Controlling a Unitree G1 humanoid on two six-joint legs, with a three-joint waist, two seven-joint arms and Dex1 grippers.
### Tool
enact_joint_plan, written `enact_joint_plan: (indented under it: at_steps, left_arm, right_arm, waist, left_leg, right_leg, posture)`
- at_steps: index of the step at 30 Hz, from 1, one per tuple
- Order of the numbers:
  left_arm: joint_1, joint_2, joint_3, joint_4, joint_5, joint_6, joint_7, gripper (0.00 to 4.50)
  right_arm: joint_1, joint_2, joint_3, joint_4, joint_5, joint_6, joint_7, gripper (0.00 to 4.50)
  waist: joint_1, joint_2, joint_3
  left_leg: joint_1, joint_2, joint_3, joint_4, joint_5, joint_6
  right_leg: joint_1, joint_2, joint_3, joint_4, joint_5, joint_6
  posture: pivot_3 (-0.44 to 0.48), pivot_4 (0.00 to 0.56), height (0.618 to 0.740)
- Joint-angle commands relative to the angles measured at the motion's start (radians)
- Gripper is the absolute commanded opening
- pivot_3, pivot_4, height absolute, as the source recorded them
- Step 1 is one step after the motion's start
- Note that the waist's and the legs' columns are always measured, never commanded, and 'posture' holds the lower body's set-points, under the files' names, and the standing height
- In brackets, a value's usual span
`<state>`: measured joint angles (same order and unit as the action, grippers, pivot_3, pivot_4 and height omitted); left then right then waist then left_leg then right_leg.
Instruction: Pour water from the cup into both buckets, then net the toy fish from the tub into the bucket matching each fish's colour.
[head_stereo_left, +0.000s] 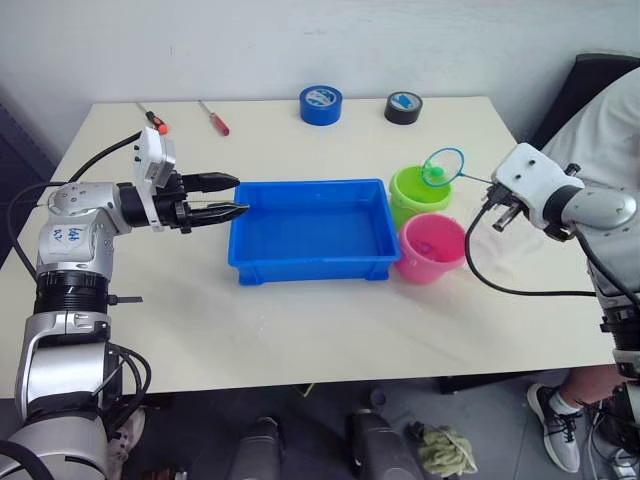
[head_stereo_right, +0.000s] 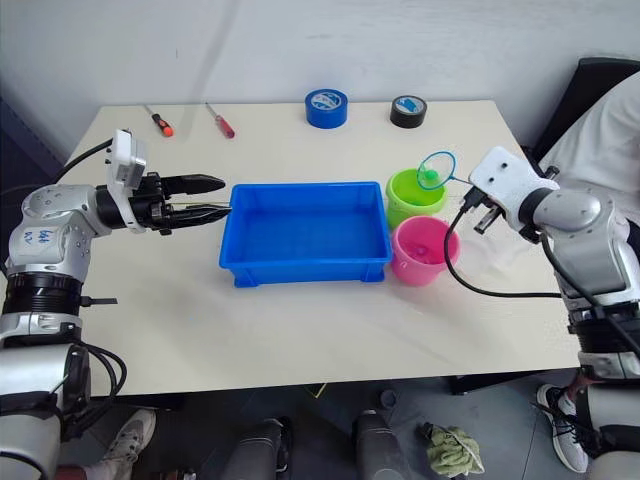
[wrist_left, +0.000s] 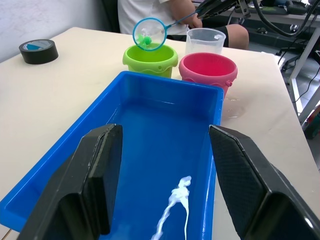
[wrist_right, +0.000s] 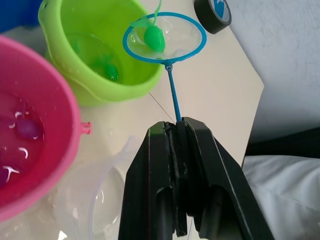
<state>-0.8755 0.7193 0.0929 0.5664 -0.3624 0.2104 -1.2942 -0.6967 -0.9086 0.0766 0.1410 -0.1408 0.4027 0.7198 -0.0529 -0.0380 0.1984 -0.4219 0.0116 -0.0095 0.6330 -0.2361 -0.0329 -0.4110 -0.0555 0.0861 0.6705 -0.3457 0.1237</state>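
Both arms are silver-grey metal tubes with ribbed black joint rings and loose black cables looping beside them. The left forearm carries a white label with blue handwriting, and each wrist wears a white camera block. Each hand has two black fingers, the left hand (head_stereo_left: 230, 197) with long tapered ones.

The tub (head_stereo_left: 310, 232) sits at the centre of the table (head_stereo_left: 300, 340), with the two buckets (head_stereo_left: 426, 222) touching each other just right of it, one behind the other. The net (head_stereo_left: 444, 167) hangs over the rear bucket with a toy fish (wrist_right: 154, 38) in its mesh, and the cup (wrist_left: 205, 41) stands just behind the front bucket in the left wrist view. Two tape rolls (head_stereo_left: 361, 105) lie at the upper centre of the frame near the table's far edge, and two screwdrivers (head_stereo_left: 185, 118) lie at the upper left.
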Motion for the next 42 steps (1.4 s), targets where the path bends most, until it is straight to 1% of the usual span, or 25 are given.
enact_joint_plan:
  at_steps: [1,7,15,22,32,42]
  left_arm:
    - [-0.009,0.017,0.016,-0.026,-0.003,0.005,-0.003,3.03]
    - [-0.012,0.015,0.015,-0.025,-0.002,0.008,-0.001,3.03]
    - [-0.014,0.011,0.013,-0.025,-0.001,0.010,0.001,3.03]
    - [-0.010,0.013,0.014,-0.027,-0.001,0.011,0.001,3.03]
    - [-0.005,0.013,0.017,-0.028,0.000,0.011,0.003,3.03]
    - [0.004,0.015,0.021,-0.033,-0.002,0.012,0.003,3.03]
  right_arm:
    - [0.012,-0.064,0.010,-0.010,-0.096,-0.118,-0.047,0.00]
    - [0.031,-0.097,0.059,0.005,-0.235,-0.308,-0.136,0.00]
    - [0.067,-0.112,0.060,-0.008,-0.332,-0.431,-0.166,0.00]
    - [0.056,-0.152,0.092,0.025,-0.533,-0.550,-0.319,0.00]
    - [0.061,-0.165,0.097,0.013,-0.646,-0.641,-0.401,0.00]
    - [0.092,-0.172,0.107,-0.005,-0.736,-0.695,-0.436,0.00]
  waist:
    - [0.000,0.000,0.000]
    - [-0.004,0.000,0.000]
    - [-0.001,0.000,0.000]
    - [-0.003,0.000,0.000]
    - [-0.003,0.000,0.000]
    - [-0.004,0.000,0.000]
  left_leg:
    - [0.000,0.000,0.000,0.000,0.000,0.000]
    - [0.001,0.000,0.001,0.000,0.000,0.000]
    - [0.000,0.001,0.003,0.001,0.000,0.000]
    - [0.001,0.001,0.004,0.001,0.000,0.000]
    - [0.001,0.001,0.007,0.002,0.000,0.000]
    - [0.001,0.001,0.008,0.003,0.000,0.000]
  right_leg:
    - [0.000,0.000,0.000,0.000,0.000,0.000]
    - [0.000,0.001,0.000,0.001,0.000,0.000]
    - [0.000,0.001,0.001,0.001,0.000,0.000]
    - [0.000,0.001,0.001,0.002,0.000,0.000]
    - [0.000,0.001,0.001,0.002,0.000,0.000]
    - [0.000,0.002,0.001,0.004,0.000,0.000]
  posture:
    - [0.000,0.150,0.734]
    - [0.000,0.150,0.734]
    - [0.000,0.150,0.734]
    - [0.000,0.150,0.734]
    - [0.000,0.150,0.734]
    - [0.000,0.150,0.734]
